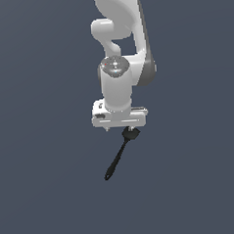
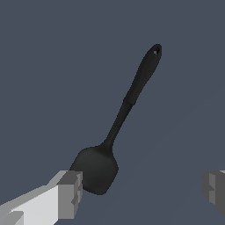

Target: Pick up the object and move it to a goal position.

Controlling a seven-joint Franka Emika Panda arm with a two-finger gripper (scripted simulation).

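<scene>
The black spatula (image 2: 115, 127) lies flat on the grey worktop (image 2: 44, 66). Its squarish head sits just beside one finger (image 2: 66, 195) of the tool (image 2: 143, 190) (jaws spread wide), and its handle points away from the tool.

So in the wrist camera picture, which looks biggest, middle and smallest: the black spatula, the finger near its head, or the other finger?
1. Black spatula: biggest.
2. Finger beside its head.
3. Other finger: smallest, but the picture's edge cuts both fingers off, so their order is unsure.
</scene>
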